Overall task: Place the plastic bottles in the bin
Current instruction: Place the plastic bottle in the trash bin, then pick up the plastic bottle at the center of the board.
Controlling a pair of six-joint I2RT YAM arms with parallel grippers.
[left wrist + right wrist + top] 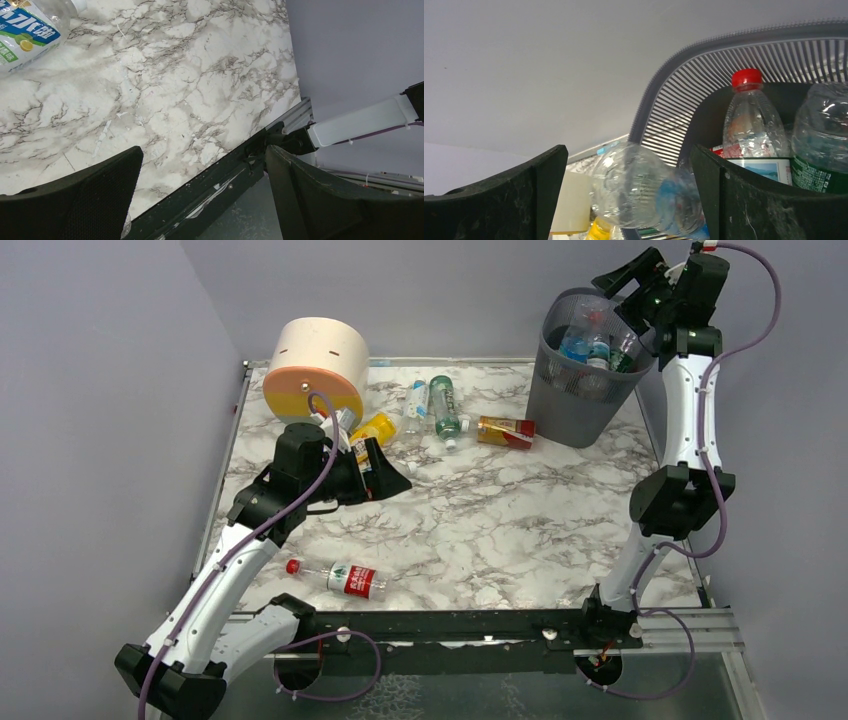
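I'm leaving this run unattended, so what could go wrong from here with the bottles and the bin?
One: the blurred clear bottle at the open right gripper overlaps the bin rim and may fall outside. Two: the bin looks fairly full, the red-capped bottle reaching near its rim, so drops could bounce out. Three: the open left gripper could nudge the yellow bottle away.

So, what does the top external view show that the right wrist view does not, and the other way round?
Only top external: the left gripper and a red-capped clear plastic bottle lying near the arm bases on the white marble table. Only right wrist: a blurred clear bottle between the open fingers of the right gripper. Both: the dark grey mesh bin holding bottles.
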